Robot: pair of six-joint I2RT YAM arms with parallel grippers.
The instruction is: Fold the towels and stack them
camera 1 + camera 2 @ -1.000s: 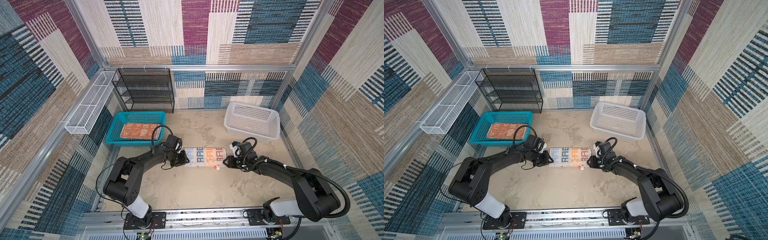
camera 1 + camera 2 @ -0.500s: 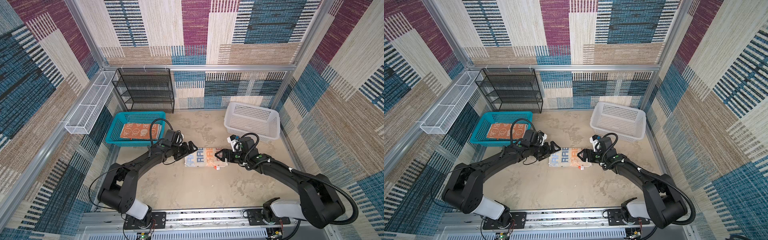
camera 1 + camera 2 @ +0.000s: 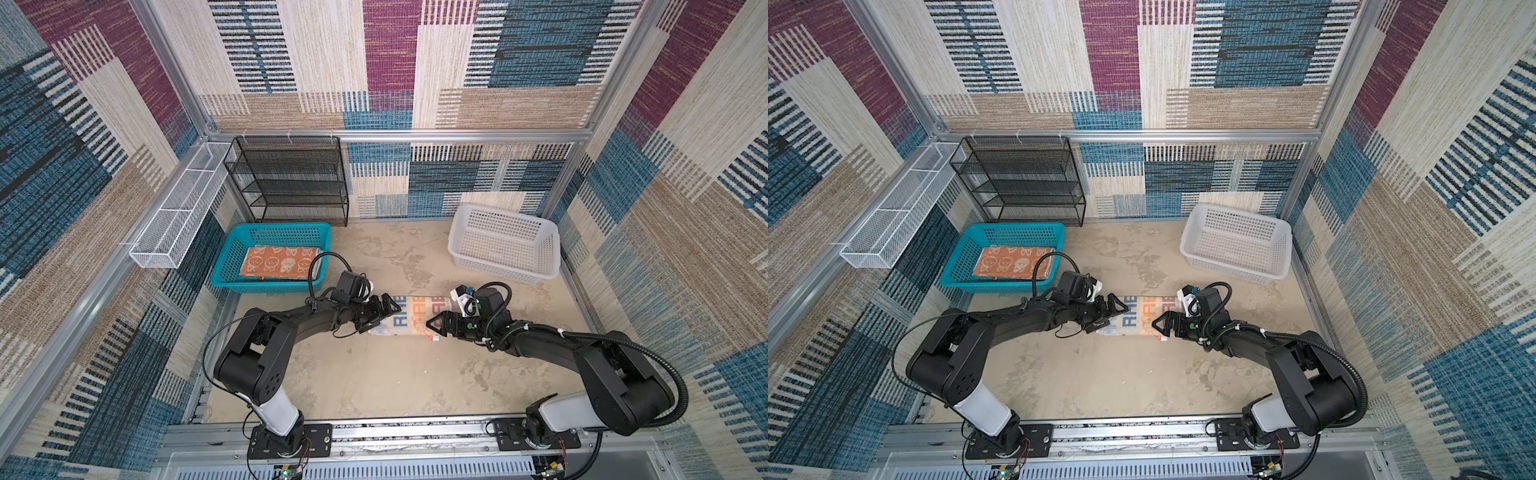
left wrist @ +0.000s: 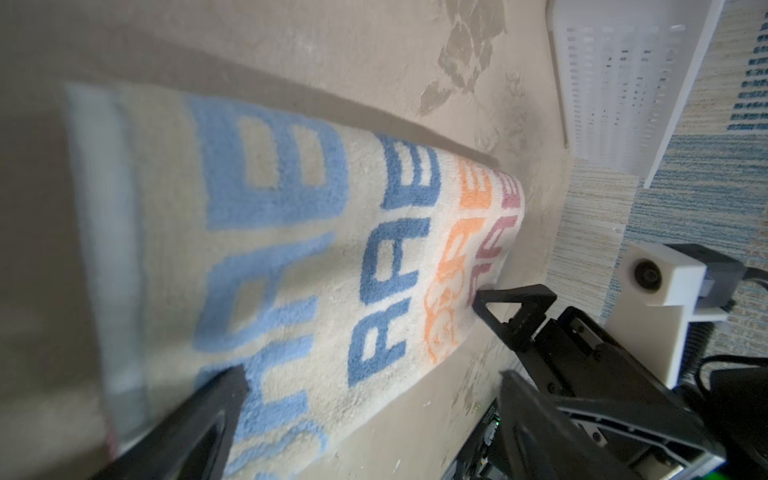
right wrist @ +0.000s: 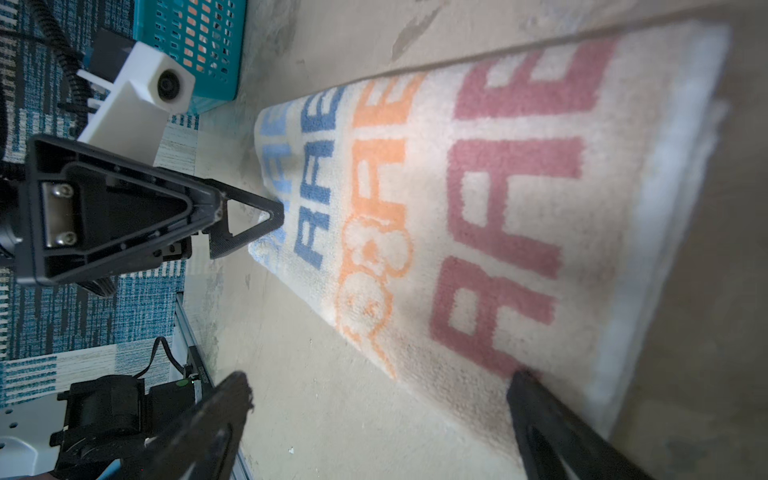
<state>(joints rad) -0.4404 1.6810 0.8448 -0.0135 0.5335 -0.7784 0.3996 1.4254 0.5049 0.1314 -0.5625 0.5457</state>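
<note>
Table (image 3: 374,374): bare ground open toward the arm bases. Teal basket (image 3: 226,266) back left, with a folded orange rabbit-face towel (image 3: 278,264) inside. White basket (image 3: 503,241) back right, empty.

RABBIT-lettered towel (image 3: 409,318) lies flat mid-table, folded to a narrow strip, long axis left-right. Left fingers (image 4: 199,424) sit at its left short end, right fingers (image 5: 552,424) at its right end. Both pairs are spread wide and grip nothing, tips low by the cloth.

Arms equally near. Likely next: fold end to end along that axis. Teal basket is just behind the left arm.
</note>
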